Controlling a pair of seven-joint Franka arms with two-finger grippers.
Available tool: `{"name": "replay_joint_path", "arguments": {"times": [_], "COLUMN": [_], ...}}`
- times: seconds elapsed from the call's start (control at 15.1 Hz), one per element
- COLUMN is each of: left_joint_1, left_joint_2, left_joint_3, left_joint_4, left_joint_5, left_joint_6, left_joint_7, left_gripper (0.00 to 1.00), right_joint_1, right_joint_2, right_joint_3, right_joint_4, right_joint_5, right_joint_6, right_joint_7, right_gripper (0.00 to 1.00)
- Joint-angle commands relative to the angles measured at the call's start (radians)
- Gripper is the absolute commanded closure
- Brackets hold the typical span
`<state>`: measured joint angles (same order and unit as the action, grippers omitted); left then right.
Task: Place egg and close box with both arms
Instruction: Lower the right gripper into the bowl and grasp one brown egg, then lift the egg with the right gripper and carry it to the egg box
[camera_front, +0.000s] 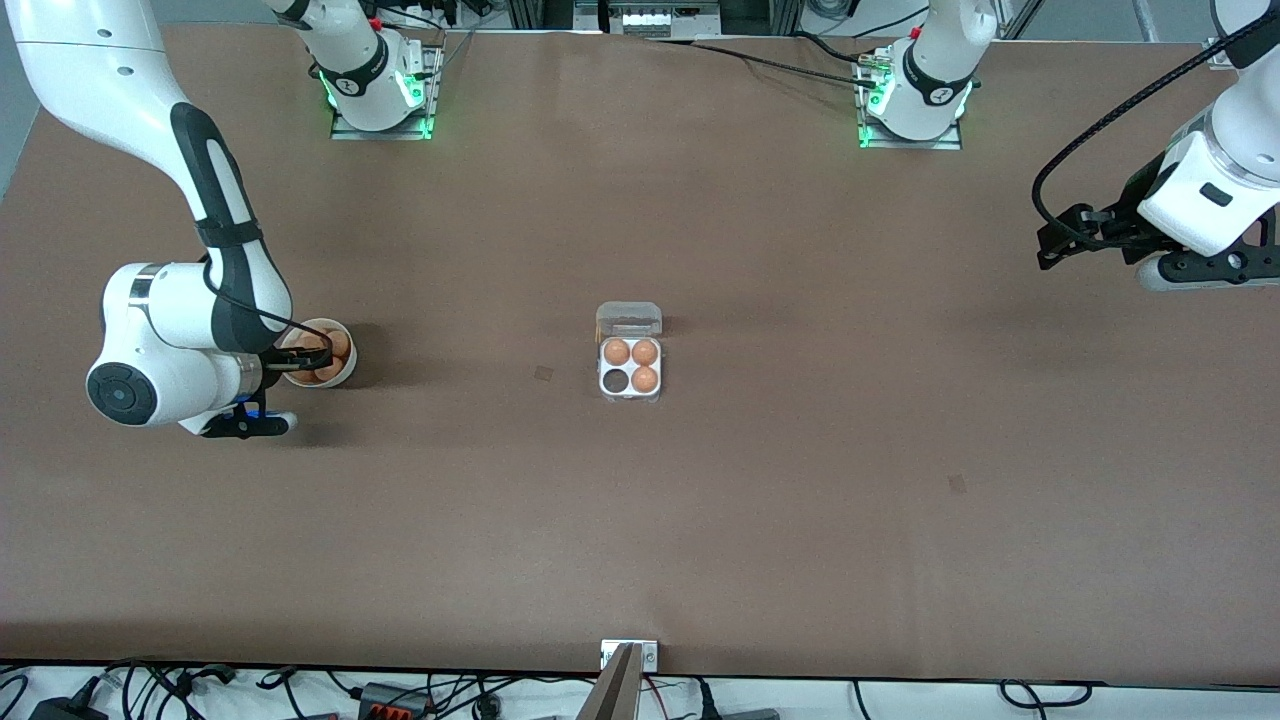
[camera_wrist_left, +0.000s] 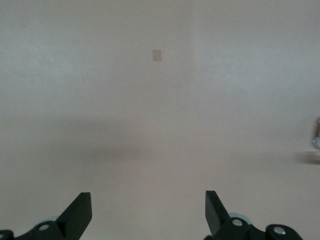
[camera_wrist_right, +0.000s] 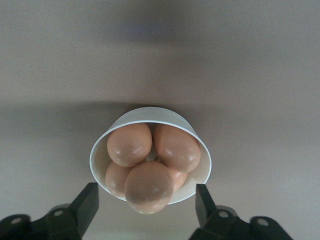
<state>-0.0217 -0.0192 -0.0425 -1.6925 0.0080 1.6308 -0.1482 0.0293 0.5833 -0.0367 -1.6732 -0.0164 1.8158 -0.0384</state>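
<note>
The box lies open at the middle of the table, its clear lid folded back toward the robots' bases. Three eggs fill its cells; one cell is empty. A white bowl at the right arm's end of the table holds several eggs. My right gripper is open over the bowl, and in the right wrist view its fingers stand apart on either side of the topmost egg without touching it. My left gripper waits open and empty over bare table.
Small dark patches mark the brown table; one shows in the left wrist view. A metal bracket sits at the table's front edge. The arms' base plates stand along the back edge.
</note>
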Motion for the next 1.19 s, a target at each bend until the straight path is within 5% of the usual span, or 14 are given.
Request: {"name": "replay_joint_path", "arguments": {"times": [0.0,0.53,0.99,1.12], "left_joint_1": [0.023,0.026,0.025,0.025], "left_joint_2": [0.002,0.007,0.01,0.015], "left_joint_3": [-0.002,-0.007,-0.007,-0.007], "left_joint_4": [0.013,0.014,0.022,0.024], "left_joint_5": [-0.029,-0.031,-0.036,-0.036], "left_joint_6": [0.0,-0.002,-0.002,-0.003], "left_joint_7": [0.01,0.007,0.002,0.001], "left_gripper": [0.0,0.0,0.0,0.0], "right_joint_1": [-0.006,-0.006,-0.006,-0.003], "right_joint_2": [0.004,0.02,0.02,0.009], "right_joint_3": [0.006,0.006,0.008,0.008], "right_joint_4": [-0.002,-0.002,0.006,0.016], "right_joint_5": [-0.013,-0.011,-0.002,-0.001], "right_joint_6": [-0.009,-0.001,-0.007,-0.016], "right_joint_7": [0.003,0.008,0.009,0.011], "right_gripper": [0.18,0.29,0.86,0.95]}}
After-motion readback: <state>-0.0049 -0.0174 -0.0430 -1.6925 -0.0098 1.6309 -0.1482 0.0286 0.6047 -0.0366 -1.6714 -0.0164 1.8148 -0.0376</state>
